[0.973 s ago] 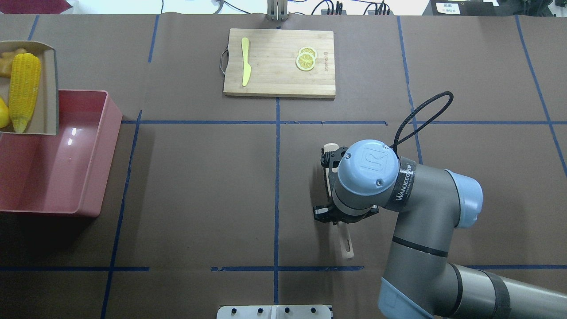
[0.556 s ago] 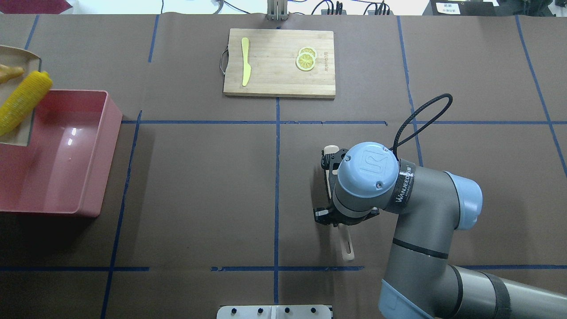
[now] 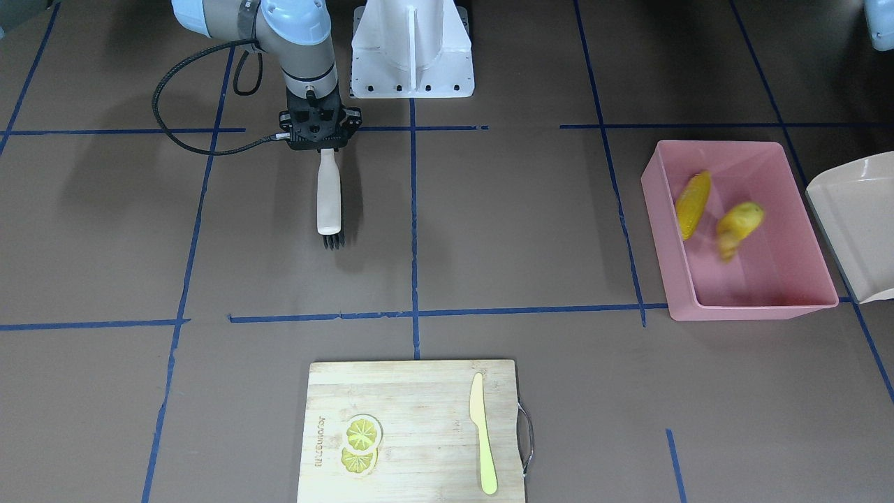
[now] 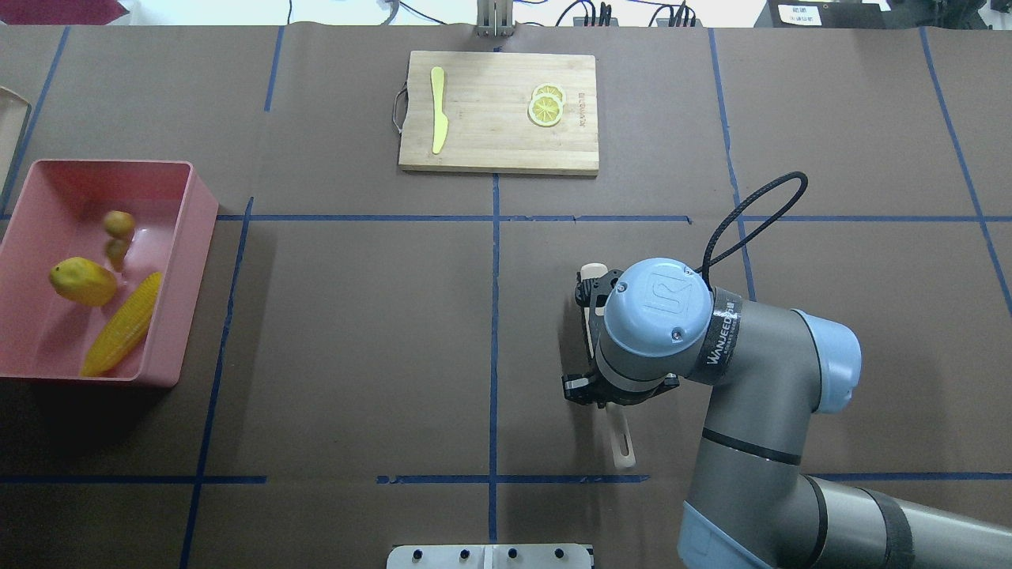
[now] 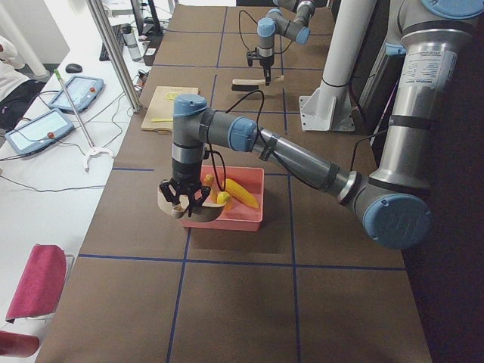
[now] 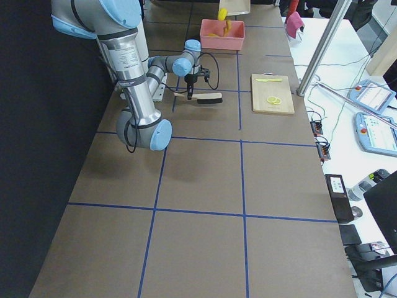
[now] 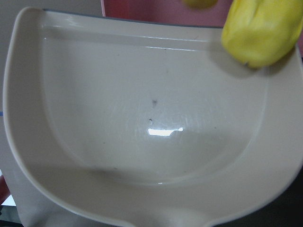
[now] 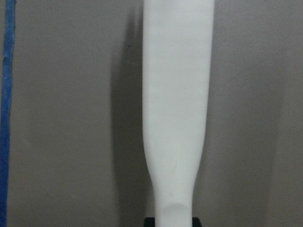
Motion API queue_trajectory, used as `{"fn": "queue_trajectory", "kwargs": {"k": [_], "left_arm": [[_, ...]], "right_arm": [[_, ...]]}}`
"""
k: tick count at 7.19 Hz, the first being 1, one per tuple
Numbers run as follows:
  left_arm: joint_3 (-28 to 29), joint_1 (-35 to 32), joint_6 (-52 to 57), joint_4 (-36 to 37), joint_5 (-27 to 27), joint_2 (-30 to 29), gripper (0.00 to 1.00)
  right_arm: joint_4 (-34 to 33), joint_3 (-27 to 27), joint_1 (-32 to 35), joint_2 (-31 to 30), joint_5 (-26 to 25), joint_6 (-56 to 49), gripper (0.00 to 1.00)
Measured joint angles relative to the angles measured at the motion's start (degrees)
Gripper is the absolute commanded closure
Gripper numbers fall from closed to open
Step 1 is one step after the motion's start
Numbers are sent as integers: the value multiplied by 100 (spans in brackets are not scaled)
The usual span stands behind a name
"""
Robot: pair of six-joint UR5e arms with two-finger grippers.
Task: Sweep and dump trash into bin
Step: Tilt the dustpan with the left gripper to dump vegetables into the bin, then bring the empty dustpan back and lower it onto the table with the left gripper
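The pink bin (image 4: 178,261) stands at the table's left end. In it lie the long yellow corn cob (image 4: 122,336), the rounded yellow lump (image 4: 81,282) and the tan ginger root (image 4: 118,233). The front view shows them blurred in the bin (image 3: 754,312). The left arm holds the beige dustpan (image 5: 172,198) tilted over the bin's far edge; the left gripper is shut on it. The dustpan's inside (image 7: 151,109) is bare, with a yellow lump (image 7: 258,33) beyond its lip. My right gripper (image 3: 322,148) is shut on the white brush handle (image 3: 328,192), bristles (image 3: 334,242) on the table.
A wooden cutting board (image 4: 498,111) at the far middle carries a pale yellow knife (image 4: 437,111) and lemon slices (image 4: 546,107). The right arm's cable (image 4: 751,213) loops above the table. The robot's base (image 3: 412,49) stands at the near edge.
The dustpan tipped and swung out of the overhead view to the left. The corn, the lump and the ginger slid off it into the bin. The right arm barely shifted.
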Motion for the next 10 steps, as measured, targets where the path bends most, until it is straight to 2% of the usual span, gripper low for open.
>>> {"fn": "queue_trajectory", "kwargs": {"k": [3,4,5,8,10], "left_arm": [[21,5,6,22,-52,-20,100],[55,5,-18,18,-242,-29,100],[81,6,-105,-2,-570,-37,100],[20,9,-1088,-217,-2034,-86,100],[-17,216,-2127,-779,-2676,-174,100]], "right_arm": [[1,-1,-7,1,0,-1,100],[5,-1,-8,7,0,-5,100],[7,3,-8,12,0,-2,100],[8,16,-8,31,0,42,100],[128,18,-5,14,0,15,100]]}}
